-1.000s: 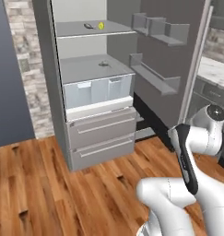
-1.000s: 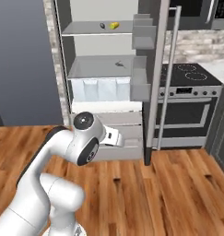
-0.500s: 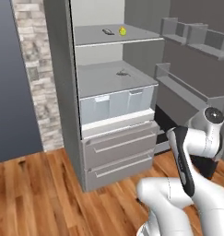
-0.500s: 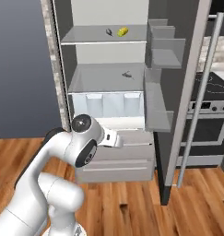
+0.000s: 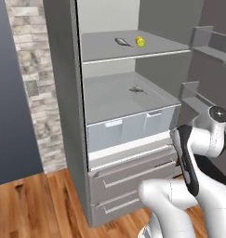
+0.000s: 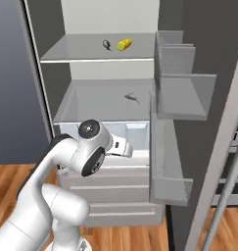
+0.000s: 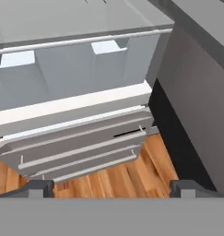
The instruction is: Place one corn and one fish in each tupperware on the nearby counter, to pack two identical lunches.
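**Open fridge faced, corn and fish seen on shelves**

A tall grey fridge (image 5: pixel 68 116) is shown with its door (image 6: pixel 189 117) swung wide to the right, the door bins (image 6: pixel 181 95) being seen in the right base view. On the upper shelf (image 5: pixel 133 51) 1 yellow corn (image 5: pixel 140 41) is laid just beside 1 dark fish (image 5: pixel 123 42), the fish being to its left in both base views. On the shelf below (image 5: pixel 119 97), a 2nd fish (image 5: pixel 137 89) is seen lying alone toward the back right. Beneath that shelf 2 pale translucent crisper bins (image 5: pixel 133 128) are set side by side, and under them 2 grey drawers (image 5: pixel 133 176) with bar handles are closed.

The white arm (image 6: pixel 66 171) is held in front of the crisper bins, below the shelves and well apart from the food. In the hand view the gripper (image 7: pixel 112 188) is pointed at the drawers (image 7: pixel 81 147) and the wooden floor (image 7: pixel 132 179); its fingertips (image 7: pixel 39 188) are spread wide, with nothing between them.

A stone-tiled wall strip (image 5: pixel 33 83) is seen left of the fridge.
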Available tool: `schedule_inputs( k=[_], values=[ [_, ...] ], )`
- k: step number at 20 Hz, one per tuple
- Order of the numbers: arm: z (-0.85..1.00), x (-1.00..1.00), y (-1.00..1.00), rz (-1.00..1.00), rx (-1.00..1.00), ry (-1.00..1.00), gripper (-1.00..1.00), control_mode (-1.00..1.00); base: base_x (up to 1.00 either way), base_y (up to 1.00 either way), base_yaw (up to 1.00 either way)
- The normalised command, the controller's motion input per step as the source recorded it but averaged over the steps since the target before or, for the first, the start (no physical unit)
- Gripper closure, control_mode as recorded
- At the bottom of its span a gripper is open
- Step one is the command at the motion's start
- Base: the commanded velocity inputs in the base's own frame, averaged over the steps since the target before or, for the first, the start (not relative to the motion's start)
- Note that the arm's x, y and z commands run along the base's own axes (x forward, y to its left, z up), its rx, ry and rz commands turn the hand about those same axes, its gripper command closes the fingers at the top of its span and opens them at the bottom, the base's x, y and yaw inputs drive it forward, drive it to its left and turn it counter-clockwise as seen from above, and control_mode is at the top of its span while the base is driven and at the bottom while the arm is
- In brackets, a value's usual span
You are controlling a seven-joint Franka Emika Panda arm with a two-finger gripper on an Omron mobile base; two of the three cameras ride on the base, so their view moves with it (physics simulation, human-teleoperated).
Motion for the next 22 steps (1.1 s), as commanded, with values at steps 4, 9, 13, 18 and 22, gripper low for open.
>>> schedule_inputs(
  k=[4, 9, 13, 18, 22],
  values=[
    [0.00, 0.00, 0.00, 0.00, 0.00, 0.00, -1.00, 1.00, 1.00, 0.00, 0.14],
    [0.00, 0.00, 0.00, 0.00, 0.00, 0.00, -1.00, 1.00, 1.00, -0.15, 0.00],
    [0.00, 0.00, 0.00, 0.00, 0.00, 0.00, -1.00, 1.00, 0.78, -0.54, -0.04],
    [0.10, 0.21, -0.26, 0.00, 0.00, -0.06, -1.00, -1.00, 0.27, -0.35, 0.00],
    [0.33, 0.88, -0.39, 0.00, 0.00, -0.09, -1.00, -1.00, 0.00, 0.00, 0.00]
  ],
)
